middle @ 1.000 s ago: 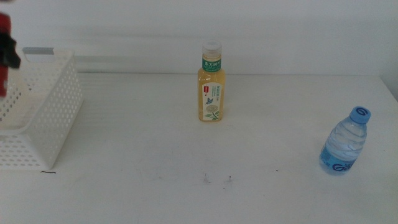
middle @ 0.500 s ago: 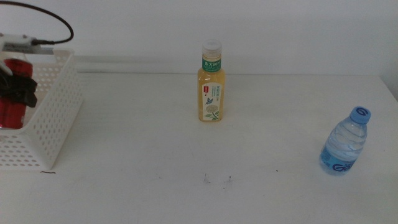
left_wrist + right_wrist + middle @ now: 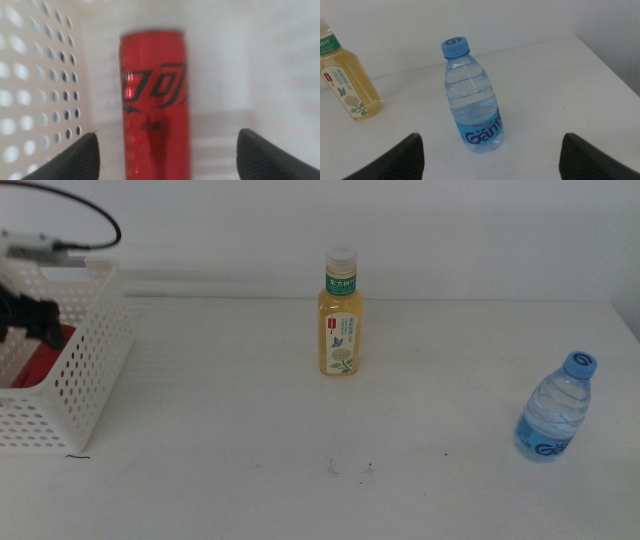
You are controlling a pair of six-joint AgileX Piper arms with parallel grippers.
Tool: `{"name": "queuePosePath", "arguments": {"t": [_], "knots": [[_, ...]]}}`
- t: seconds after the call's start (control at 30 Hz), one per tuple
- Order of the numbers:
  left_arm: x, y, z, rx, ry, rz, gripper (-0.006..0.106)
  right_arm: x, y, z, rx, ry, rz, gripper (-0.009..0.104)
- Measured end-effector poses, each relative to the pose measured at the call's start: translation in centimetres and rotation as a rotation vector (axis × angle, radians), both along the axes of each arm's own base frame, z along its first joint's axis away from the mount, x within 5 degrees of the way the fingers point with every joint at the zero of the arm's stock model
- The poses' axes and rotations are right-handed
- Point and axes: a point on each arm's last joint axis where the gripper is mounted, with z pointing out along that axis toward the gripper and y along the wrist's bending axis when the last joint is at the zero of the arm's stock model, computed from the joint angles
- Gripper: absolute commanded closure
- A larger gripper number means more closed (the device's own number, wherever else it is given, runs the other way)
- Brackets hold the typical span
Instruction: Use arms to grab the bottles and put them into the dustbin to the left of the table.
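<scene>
The slim red soda can (image 3: pixel 152 100) lies on the floor of the white perforated dustbin (image 3: pixel 90 370) at the table's left end; its red shows through the wall in the middle view (image 3: pixel 38 366). My left gripper (image 3: pixel 30 318) hangs over the dustbin, open, its jaws spread wide on either side of the can (image 3: pixel 169 135) and clear of it. The yellow tea bottle (image 3: pixel 340 315) stands upright at the table's middle back. The small clear water bottle (image 3: pixel 553 408) stands at the right. My right gripper (image 3: pixel 491 136) is open and empty, facing the water bottle (image 3: pixel 472 97) from a short distance.
The dustbin's perforated wall (image 3: pixel 35 90) runs close beside the can. The tea bottle also shows in the right wrist view (image 3: pixel 347 82). The white table (image 3: pixel 300 440) has a few dark specks (image 3: pixel 350 468) near the front. Its right edge lies just beyond the water bottle.
The left gripper brought the red can down into the dustbin and let it go. The can now lies inside. The two bottles have not moved.
</scene>
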Motion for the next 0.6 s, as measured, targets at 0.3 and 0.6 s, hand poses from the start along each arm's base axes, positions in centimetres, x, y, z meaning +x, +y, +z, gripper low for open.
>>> {"name": "queuePosePath", "arguments": {"t": [0.3,0.6], "knots": [[-5.6,-10.0,9.3,0.012,-0.293,-0.106,0.007,0.0,0.0,0.0,0.0,0.0,0.0,0.015],[-14.9,-21.7,7.1,-0.156,-0.717,-0.286,0.007,0.0,0.0,0.0,0.0,0.0,0.0,0.015]]}}
